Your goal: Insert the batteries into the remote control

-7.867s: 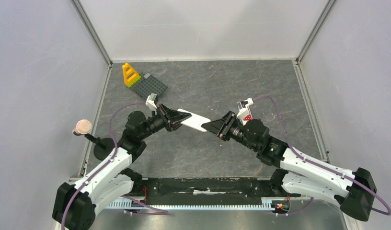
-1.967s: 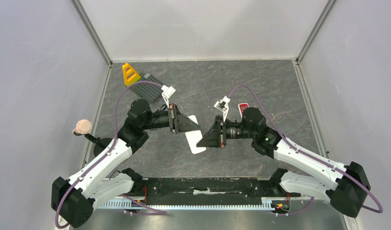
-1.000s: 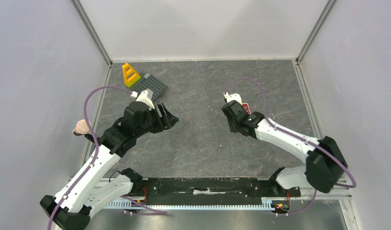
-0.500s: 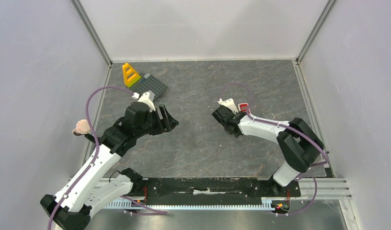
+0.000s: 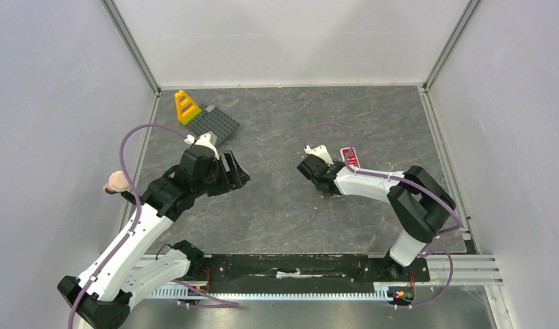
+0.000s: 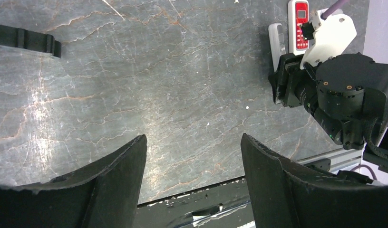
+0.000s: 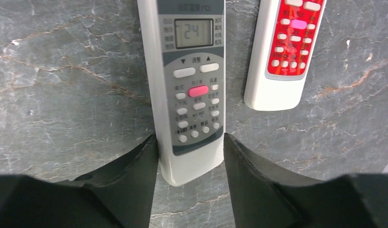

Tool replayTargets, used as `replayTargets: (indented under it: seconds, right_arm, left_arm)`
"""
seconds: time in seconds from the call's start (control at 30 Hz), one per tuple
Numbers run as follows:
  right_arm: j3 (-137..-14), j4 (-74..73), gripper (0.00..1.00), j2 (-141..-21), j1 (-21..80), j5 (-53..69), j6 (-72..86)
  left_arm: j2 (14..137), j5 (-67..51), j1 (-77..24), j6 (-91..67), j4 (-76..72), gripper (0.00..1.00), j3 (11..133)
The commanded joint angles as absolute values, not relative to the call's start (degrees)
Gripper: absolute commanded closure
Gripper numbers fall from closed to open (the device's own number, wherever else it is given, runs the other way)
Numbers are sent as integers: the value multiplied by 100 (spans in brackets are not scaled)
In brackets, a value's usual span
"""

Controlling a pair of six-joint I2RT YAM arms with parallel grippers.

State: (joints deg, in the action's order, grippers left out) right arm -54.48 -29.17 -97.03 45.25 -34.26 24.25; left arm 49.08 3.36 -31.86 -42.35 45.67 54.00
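Note:
The white remote control (image 7: 192,85) with a grey button panel lies face up on the stone table. Its near end sits between the fingers of my right gripper (image 7: 191,156). The left finger touches its edge and the right finger stands a little off it, so the jaws are open. In the left wrist view the remote (image 6: 276,40) shows beyond the right gripper (image 6: 280,71). From above, the right gripper (image 5: 323,177) covers the remote. My left gripper (image 5: 235,175) hangs open and empty (image 6: 192,147) left of centre. The batteries are out of view.
A smaller remote with a red face (image 7: 285,47) lies just right of the white one (image 5: 350,156). A grey studded baseplate (image 5: 218,123) with a yellow piece (image 5: 187,106) sits at the back left. A pink-topped stand (image 5: 117,181) is at the left edge.
The right wrist has come down over the table beside the red remote and its jaws have spread off the white remote. The left gripper opened wider and came down a little, turning as it moved.

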Motion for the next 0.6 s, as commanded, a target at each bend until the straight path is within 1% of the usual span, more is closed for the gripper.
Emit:
replayTargets:
  seconds: [0.0, 0.17, 0.3, 0.4, 0.47, 0.5, 0.53, 0.57]
  right_arm:
    - [-5543, -2800, 42, -9393, 4544, -2778, 2592]
    - [-5304, -2738, 27, -8488, 4511, -2131, 2710]
    - [-4694, -2546, 24, -7449, 4300, -1935, 2929]
    - [-4214, -2586, 23, -6409, 4176, -2321, 3102]
    - [-4033, -2705, 20, -5654, 4153, -2891, 3202]
    - [-3956, -2768, 16, -5236, 4149, -3137, 3203]
    - [-3895, -2813, 6, -4881, 4148, -3438, 3184]
    - [-3845, -2869, 2, -4470, 4145, -3654, 3125]
  left_arm:
    - [4874, 485, -3177, -4448, 4869, 21, 5616]
    - [4689, 674, -3173, -4522, 5185, 21, 5577]
    - [4411, 799, -3173, -4349, 5471, 21, 5570]
    - [4146, 616, -3175, -3980, 5555, 21, 5640]
    - [3886, 645, -3175, -3961, 5580, 21, 5621]
    - [3743, 661, -3174, -3964, 5576, 21, 5607]
    - [3632, 696, -3177, -3993, 5574, 21, 5601]
    - [3502, 733, -3174, -4019, 5572, 21, 5579]
